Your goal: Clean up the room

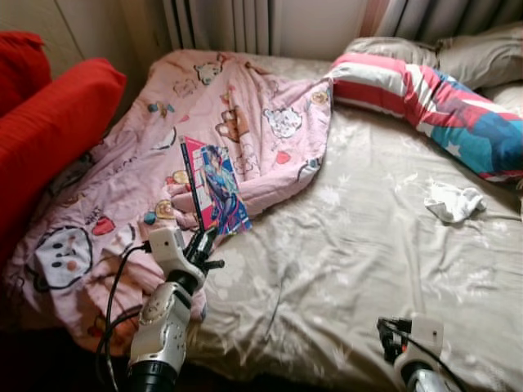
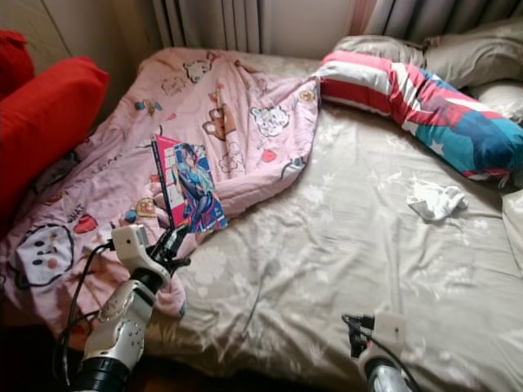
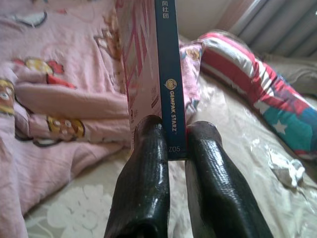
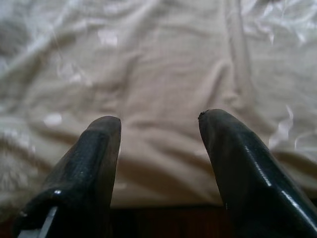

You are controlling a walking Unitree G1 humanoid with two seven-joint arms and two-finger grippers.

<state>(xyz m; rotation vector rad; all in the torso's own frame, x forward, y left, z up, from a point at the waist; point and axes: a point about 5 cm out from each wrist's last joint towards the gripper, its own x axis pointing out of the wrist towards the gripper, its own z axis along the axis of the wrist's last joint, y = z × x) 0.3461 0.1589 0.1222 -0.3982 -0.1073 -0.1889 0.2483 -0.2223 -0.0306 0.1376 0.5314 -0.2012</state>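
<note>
Left gripper (image 1: 202, 242) is clamped on the bottom edge of a comic book (image 1: 214, 186), fingers (image 3: 146, 168) pinching it at the spine end — book stands upright, lifted off the pink blanket (image 1: 122, 188), cover with a drawn figure facing the robot's right. Left wrist view adds what the head views don't: the dark blue spine with "GEMPAK STARZ" printed on it, sitting between the two black fingers, pink cover to one side. Right gripper (image 4: 158, 134) hangs low at the near edge of the bed, fingers apart, nothing between them, beige sheet (image 1: 351, 245) just beyond the tips and a dark strip under the bed edge. Bed takes up most of the scene: pink cartoon-print blanket bunched over the robot's left half, beige floral sheet on the rest. A long striped pillow (image 1: 433, 102) in red, white and blue lies across the far right, a small white crumpled cloth (image 1: 453, 202) near it on the sheet. Red cushions (image 1: 49, 131) sit at the left edge; curtains (image 1: 221, 24) along the far wall.
</note>
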